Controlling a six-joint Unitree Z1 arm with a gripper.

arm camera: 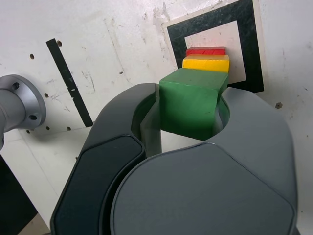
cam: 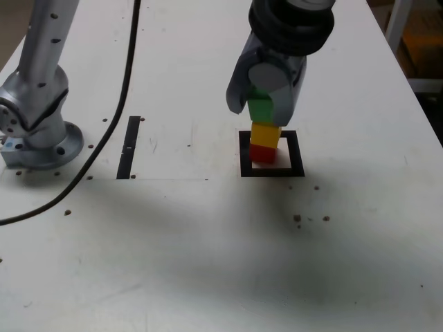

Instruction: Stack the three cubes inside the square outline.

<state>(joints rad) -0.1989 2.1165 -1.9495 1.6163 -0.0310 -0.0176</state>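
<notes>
In the exterior view a red cube [cam: 263,153] rests on the white centre of the square outline [cam: 296,170], with a yellow cube [cam: 266,133] on top of it. The green cube [cam: 261,108] sits on the yellow one, shifted slightly toward the exterior view's left. My gripper [cam: 264,102] comes down from above and is shut on the green cube. The wrist view shows the green cube [arm camera: 190,103] pressed between the two jaws of my gripper [arm camera: 190,115], with the yellow cube [arm camera: 206,63], the red cube [arm camera: 205,50] and the square outline [arm camera: 248,34] beyond it.
A straight black strip [cam: 129,146] lies to the exterior view's left of the outline. The arm's metal base [cam: 36,124] stands at the far left, with a black cable [cam: 119,104] running past it. Small dark specks [cam: 297,218] dot the white table. Its right edge [cam: 415,90] is nearby.
</notes>
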